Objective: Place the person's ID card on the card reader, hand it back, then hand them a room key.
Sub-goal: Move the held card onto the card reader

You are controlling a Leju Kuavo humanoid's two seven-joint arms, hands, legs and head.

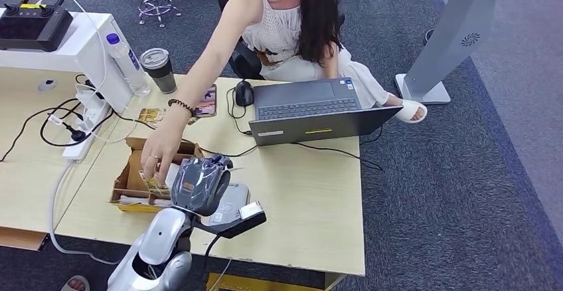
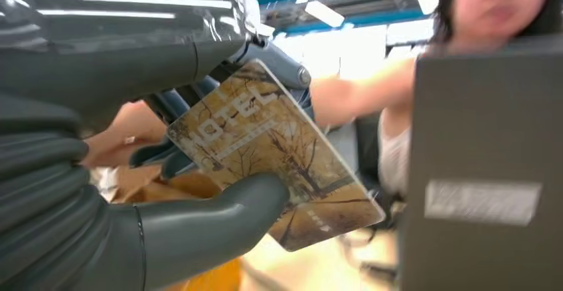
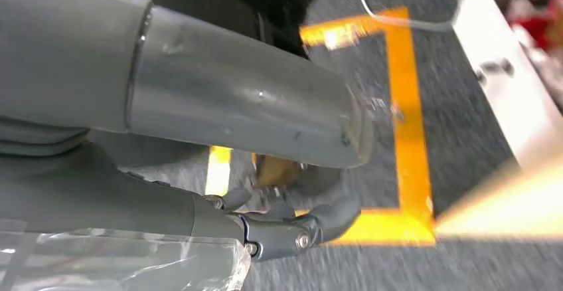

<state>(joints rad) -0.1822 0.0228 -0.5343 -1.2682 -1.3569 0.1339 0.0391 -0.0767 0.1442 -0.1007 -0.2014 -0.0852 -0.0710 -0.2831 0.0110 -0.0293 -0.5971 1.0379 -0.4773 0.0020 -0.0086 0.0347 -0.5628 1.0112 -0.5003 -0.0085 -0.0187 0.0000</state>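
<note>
My left hand (image 1: 199, 183) hovers over the grey card reader (image 1: 234, 201) near the table's front edge. In the left wrist view this hand (image 2: 99, 171) pinches a brown hotel room key card (image 2: 265, 151) between thumb and fingers, its face toward the camera. The seated person across the table reaches an arm forward, and their hand (image 1: 157, 161) is down in the cardboard box (image 1: 126, 185) just left of my hand. My right hand (image 3: 285, 218) hangs over the floor with its fingers curled in and nothing plainly in them.
An open laptop (image 1: 312, 108) stands on the far side of the table with a mouse (image 1: 243, 93) beside it. A water bottle (image 1: 126, 62), a tumbler (image 1: 159, 68), a phone (image 1: 207, 101), a loose card (image 1: 151, 115) and a power strip (image 1: 83, 135) lie at the left.
</note>
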